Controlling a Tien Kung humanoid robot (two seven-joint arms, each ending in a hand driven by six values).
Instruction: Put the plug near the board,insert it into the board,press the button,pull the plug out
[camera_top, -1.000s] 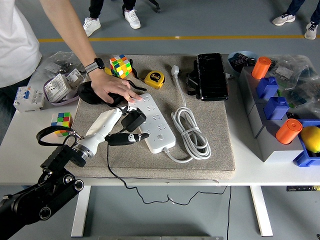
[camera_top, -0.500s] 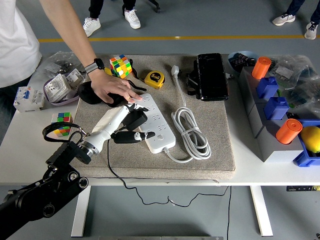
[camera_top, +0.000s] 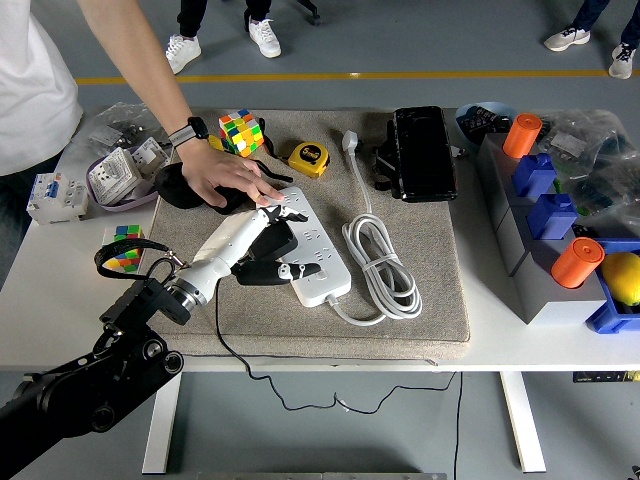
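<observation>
Plug: black adapter plug (camera_top: 277, 243) sits over the left part of the power strip, about midway along it, with the robot's fingers wrapped round it; whether its pins are seated in a socket cannot be told.
Power strip: white multi-socket board (camera_top: 312, 253) lies slantwise on the grey felt mat (camera_top: 440, 290), far end toward the person, near end toward the table's front edge.
Strip cable: thick white cord (camera_top: 385, 262) coiled just right of the strip, its own white plug (camera_top: 350, 140) lying up near the tape measure.
Left hand: white five-fingered hand (camera_top: 262, 247) on the black left arm (camera_top: 95, 385), which comes in from the lower left; fingers are curled around the black plug, thumb lying across the strip below it.
Plug lead: thin black wire (camera_top: 216, 325) runs from the hand down off the mat and hangs below the table's front edge.
Right hand: out of sight.
Person: stands at the far left; one hand (camera_top: 225, 176), with a dark watch (camera_top: 190, 130) on the wrist, presses flat on the strip's far end and partly on a black pouch (camera_top: 175, 187).
Mat, far side: Rubik's cube (camera_top: 238, 131), yellow tape measure (camera_top: 309, 157), black case (camera_top: 422, 152).
Left of mat: smaller Rubik's cube (camera_top: 125, 240) on the white table (camera_top: 50, 280), and circuit breakers (camera_top: 120, 172) in and beside a pale purple bowl.
Right side: grey blocks (camera_top: 525, 235) with blue pieces and two orange cylinders (camera_top: 576, 262), a yellow fruit (camera_top: 622, 276) in a blue tray.
</observation>
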